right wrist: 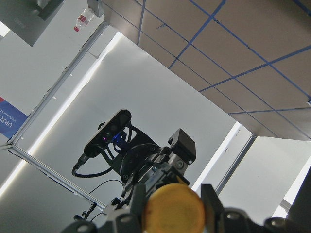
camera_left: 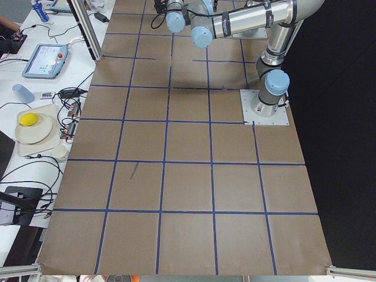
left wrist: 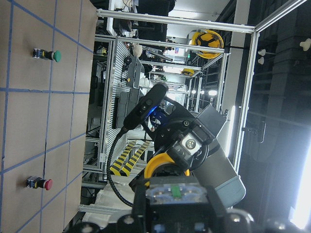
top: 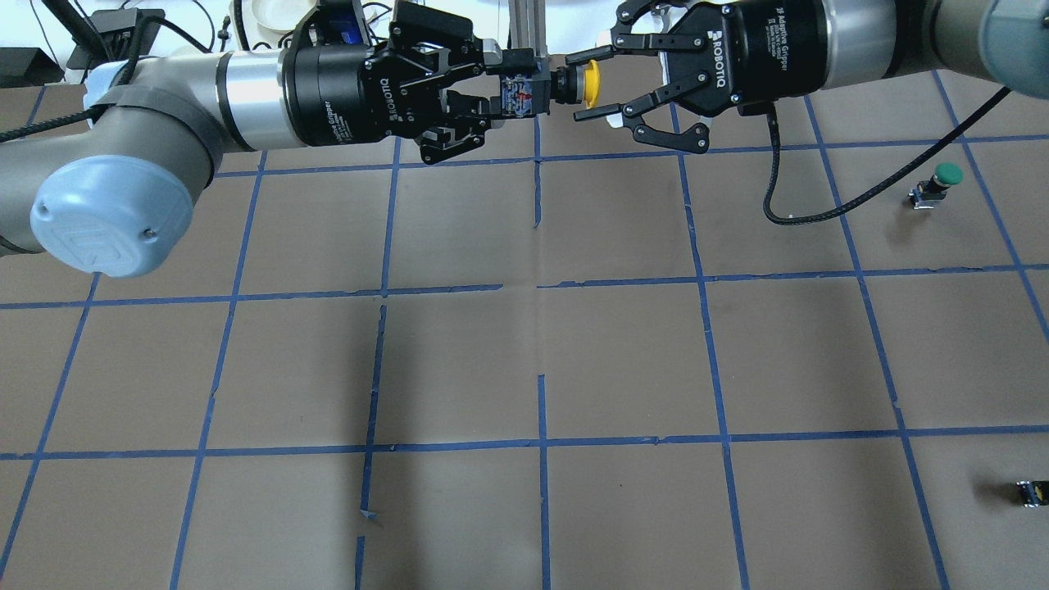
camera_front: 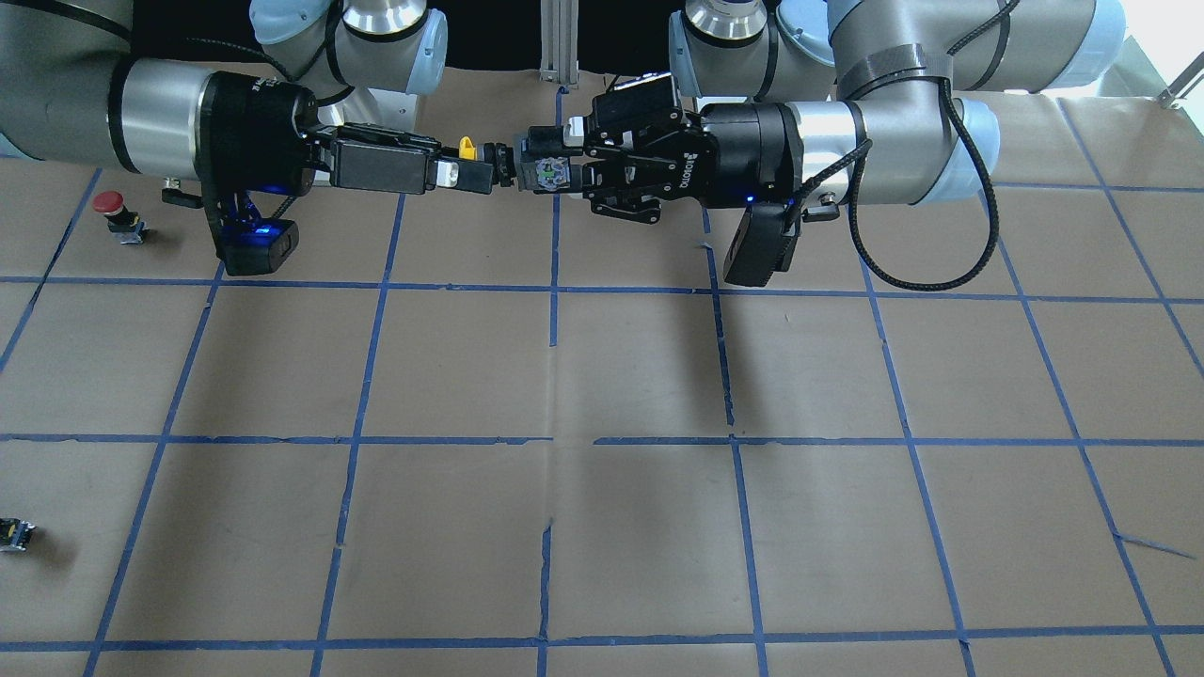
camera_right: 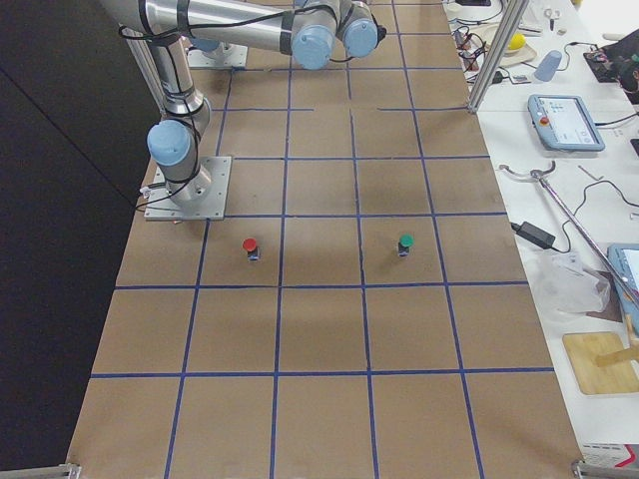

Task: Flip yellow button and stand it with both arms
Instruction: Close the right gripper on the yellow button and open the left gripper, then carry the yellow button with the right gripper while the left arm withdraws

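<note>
The yellow button [top: 587, 83] is held level in the air above the middle of the table. Its yellow cap points toward my right arm. My left gripper [top: 515, 88] is letting go of its grey-black contact block [camera_front: 544, 173]. My right gripper [top: 583, 85] is shut on the yellow cap, with one finger on each side of it. In the right wrist view the cap [right wrist: 172, 211] sits between the two fingers [right wrist: 212, 195]. In the left wrist view the block [left wrist: 175, 193] is close up, with the yellow cap [left wrist: 160, 164] behind it.
A red-capped button [camera_front: 111, 207] and a green-capped button [top: 942, 176] stand on the brown, blue-taped table [top: 541, 328] on my right side. Operators' desks flank the table ends [camera_left: 35, 123].
</note>
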`<action>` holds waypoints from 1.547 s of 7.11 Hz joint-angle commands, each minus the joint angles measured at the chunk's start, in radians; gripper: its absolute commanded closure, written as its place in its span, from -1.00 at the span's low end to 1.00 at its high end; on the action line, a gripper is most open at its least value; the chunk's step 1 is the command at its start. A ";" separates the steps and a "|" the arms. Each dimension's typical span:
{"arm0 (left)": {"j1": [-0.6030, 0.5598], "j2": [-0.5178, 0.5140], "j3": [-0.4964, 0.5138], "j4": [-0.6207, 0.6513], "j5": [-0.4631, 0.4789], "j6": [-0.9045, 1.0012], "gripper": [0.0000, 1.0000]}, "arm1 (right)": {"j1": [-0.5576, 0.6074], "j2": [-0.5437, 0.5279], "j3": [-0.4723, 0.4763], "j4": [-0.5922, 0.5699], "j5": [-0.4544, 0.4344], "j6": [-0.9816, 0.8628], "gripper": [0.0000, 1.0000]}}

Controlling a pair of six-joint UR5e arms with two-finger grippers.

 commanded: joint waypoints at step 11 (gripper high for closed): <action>0.097 0.006 0.026 0.078 0.614 -0.008 -0.99 | 0.044 -0.045 0.040 -0.280 -0.877 -0.347 0.54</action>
